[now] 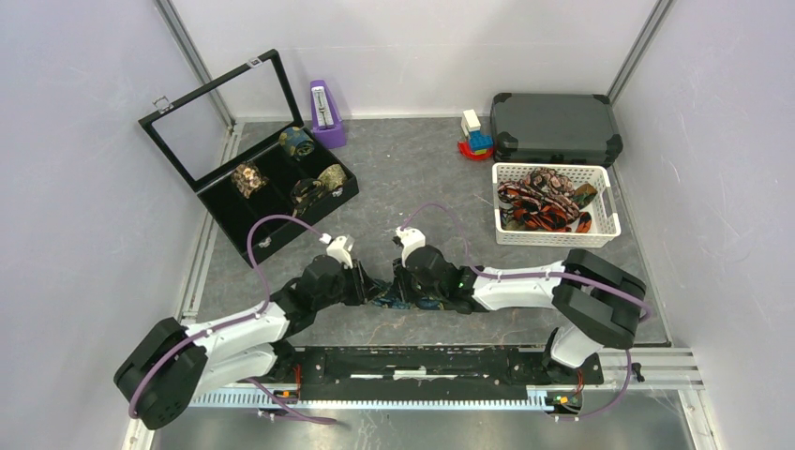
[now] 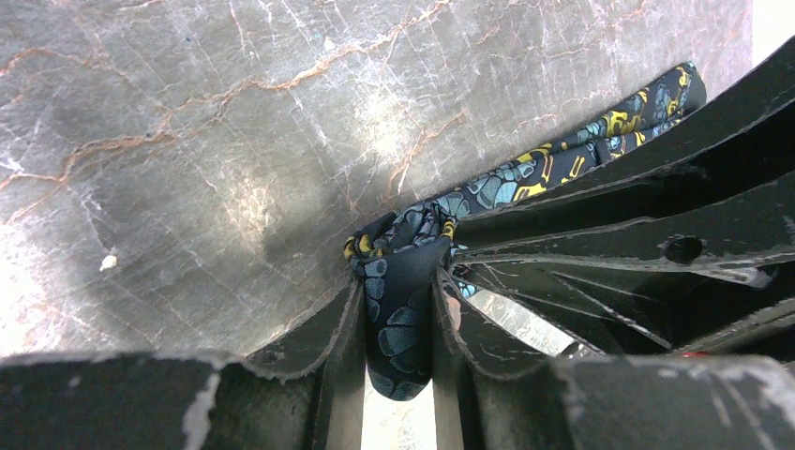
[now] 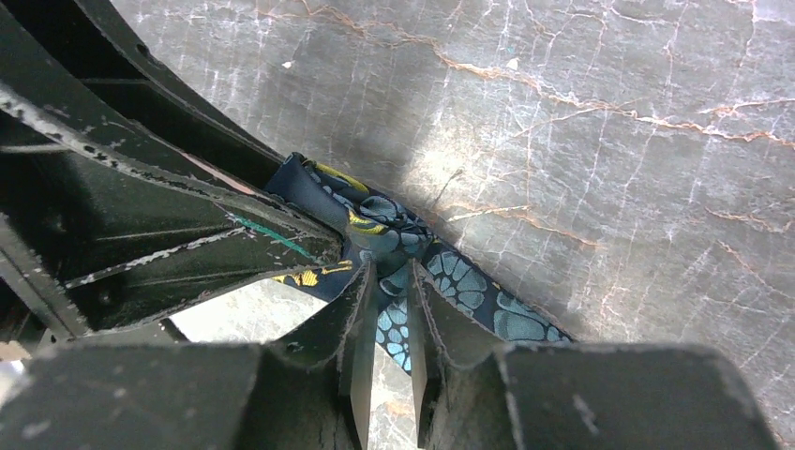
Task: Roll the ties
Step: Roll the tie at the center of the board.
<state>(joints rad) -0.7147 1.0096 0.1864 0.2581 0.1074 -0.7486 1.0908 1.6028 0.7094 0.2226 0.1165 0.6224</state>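
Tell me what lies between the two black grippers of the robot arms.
A bunched fold of the dark navy paisley fabric tie, with both the left gripper and the right gripper shut on it. Both wrist views show it clearly.

This place looks like a robot laboratory, a small test cell and not a home. Plain white panels [image 1: 75,141] close the table [image 1: 412,169] on three sides, with aluminium profiles [image 1: 192,56] at the corners. The left arm [image 1: 234,328] and the right arm [image 1: 525,286] are bolted on a rail [image 1: 422,359] at the near edge. The things on the grey marbled surface seem arranged as props: a black compartment box [image 1: 319,214], a white basket [image 1: 553,234] with loose ties [image 1: 539,202], and a dark hard case [image 1: 556,128].
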